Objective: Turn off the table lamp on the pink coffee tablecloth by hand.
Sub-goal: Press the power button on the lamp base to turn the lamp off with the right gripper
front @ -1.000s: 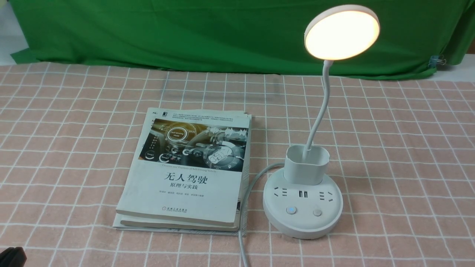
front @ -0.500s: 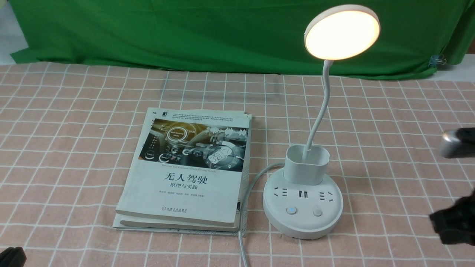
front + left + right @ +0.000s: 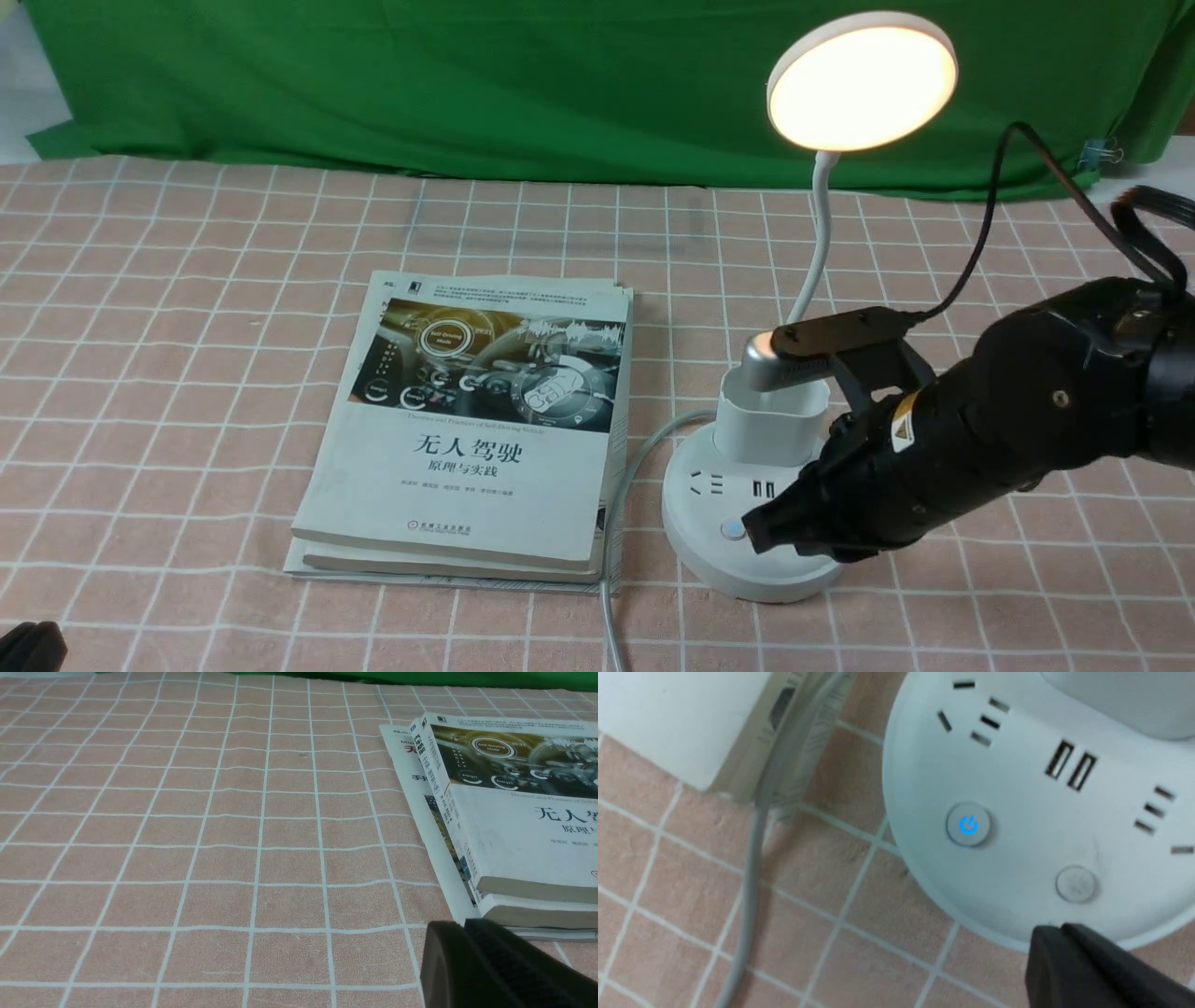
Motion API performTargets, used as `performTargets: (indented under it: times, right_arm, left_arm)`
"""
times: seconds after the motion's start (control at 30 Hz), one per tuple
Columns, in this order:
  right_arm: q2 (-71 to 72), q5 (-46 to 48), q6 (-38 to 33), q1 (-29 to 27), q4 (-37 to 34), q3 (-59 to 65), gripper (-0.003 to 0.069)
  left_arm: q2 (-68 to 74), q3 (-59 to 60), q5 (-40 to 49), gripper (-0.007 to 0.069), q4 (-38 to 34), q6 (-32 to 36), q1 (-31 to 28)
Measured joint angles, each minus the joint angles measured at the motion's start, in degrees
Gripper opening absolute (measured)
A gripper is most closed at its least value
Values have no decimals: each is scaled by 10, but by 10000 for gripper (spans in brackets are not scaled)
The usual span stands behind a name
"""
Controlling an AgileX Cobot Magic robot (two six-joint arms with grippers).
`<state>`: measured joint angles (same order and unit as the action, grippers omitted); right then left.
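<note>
The table lamp point(image 3: 767, 431) stands lit on the pink coffee tablecloth point(image 3: 187, 373), just right of a stack of books point(image 3: 476, 420). The right gripper point(image 3: 758, 534), jaws pressed together and holding nothing, hangs low at the front rim of the round base. It is near the blue-lit power button point(image 3: 968, 825) and a plain button point(image 3: 1076, 884). A tip landing between them presses neither, and a slanted push may skid the base over the cloth. The wrist's camera bar point(image 3: 794, 359) is close to the cup and could knock the lamp.
</note>
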<state>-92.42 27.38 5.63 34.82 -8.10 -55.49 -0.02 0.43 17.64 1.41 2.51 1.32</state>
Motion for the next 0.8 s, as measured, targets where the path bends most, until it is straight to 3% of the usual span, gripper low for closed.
performTargets:
  times: [0.8]
  right_arm:
    - [-74,4,-3,-18,11,-37,43]
  left_arm:
    - [0,0,0,6,0,0,0]
